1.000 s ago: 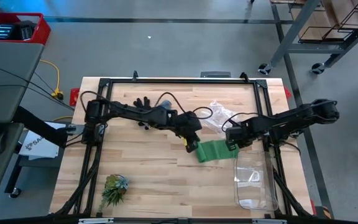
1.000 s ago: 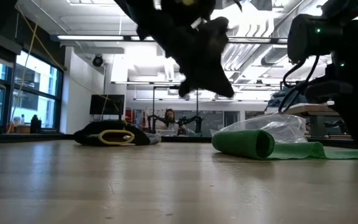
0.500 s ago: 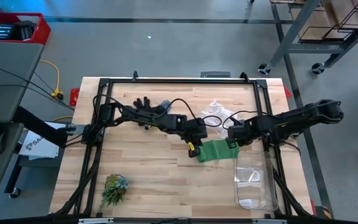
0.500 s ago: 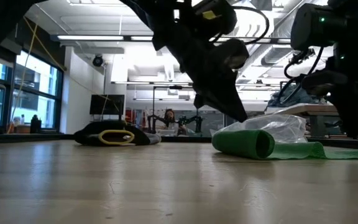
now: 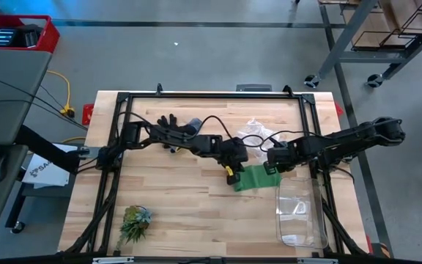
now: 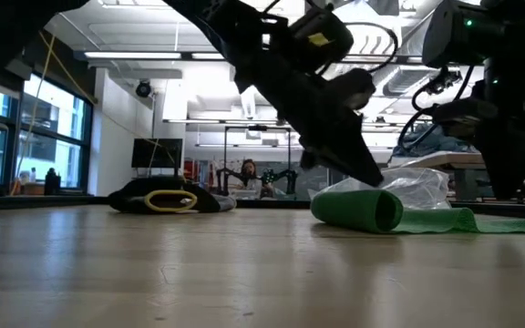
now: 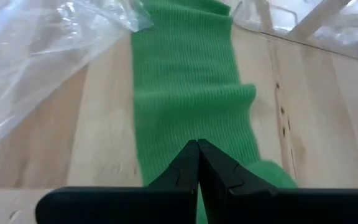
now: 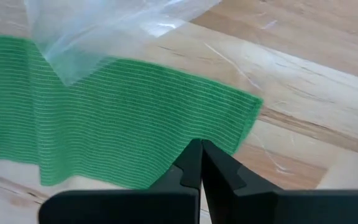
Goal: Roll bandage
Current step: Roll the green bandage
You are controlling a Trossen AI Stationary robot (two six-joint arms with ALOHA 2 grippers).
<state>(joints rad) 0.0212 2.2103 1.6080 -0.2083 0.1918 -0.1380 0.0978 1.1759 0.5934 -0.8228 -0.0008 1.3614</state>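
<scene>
The wooden table (image 5: 174, 198) carries everything. A clear plastic container (image 5: 299, 216) lies just beside the right gripper, close to its fingers, and crinkled clear plastic wrap (image 7: 36, 68) lies just beside the fabric, overlapping one edge.

The green bandage (image 5: 253, 178) lies flat between the two grippers — one end rolled into a cylinder (image 6: 358, 209), the rest spread as a ribbed strip (image 8: 117, 118).

The left gripper (image 5: 231, 173) has its fingers pressed together, tips down at the rolled end, the strip running straight away from them. The right gripper (image 5: 273, 170), fingers likewise pressed together and holding nothing, points at the strip's opposite end — tips over its edge near a corner.
</scene>
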